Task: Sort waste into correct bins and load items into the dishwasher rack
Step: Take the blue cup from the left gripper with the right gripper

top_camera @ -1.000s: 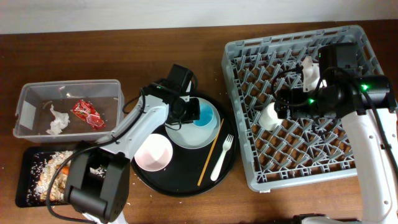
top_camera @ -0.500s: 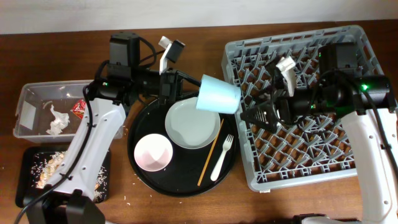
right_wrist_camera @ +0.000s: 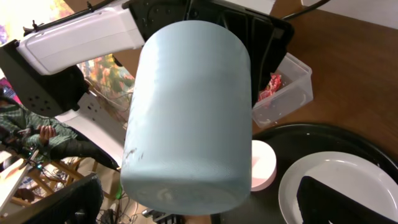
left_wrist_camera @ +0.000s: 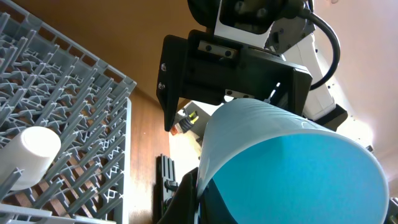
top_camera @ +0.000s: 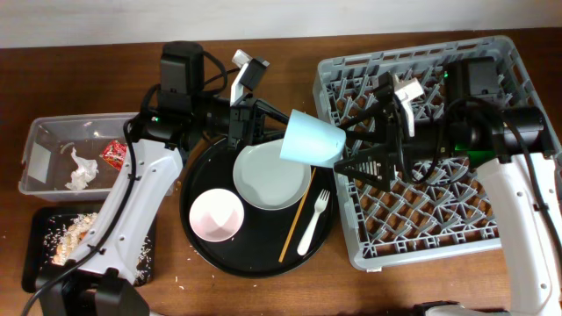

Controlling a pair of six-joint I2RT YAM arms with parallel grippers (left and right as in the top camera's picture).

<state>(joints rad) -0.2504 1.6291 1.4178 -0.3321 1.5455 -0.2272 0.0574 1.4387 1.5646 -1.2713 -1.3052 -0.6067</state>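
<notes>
Overhead view: a light blue cup is held in the air between the round black tray and the dishwasher rack.
Left end effector: clamped tight on the cup's rim.
Right end effector: spread fully wide, nothing held, faced toward the cup from over the rack's left edge.
Key relation: the cup is tipped on its side, its long axis running left to right, mouth toward the left arm and base toward the right, just beside the open fingers; a handover is judged likely, the right arm being nearer the rack.
Cups: two, the white cup seen in the rack.
On the tray: one plate, one bowl, one fork, one wooden stick.
Clear tub: one red wrapper, one tissue.
</notes>
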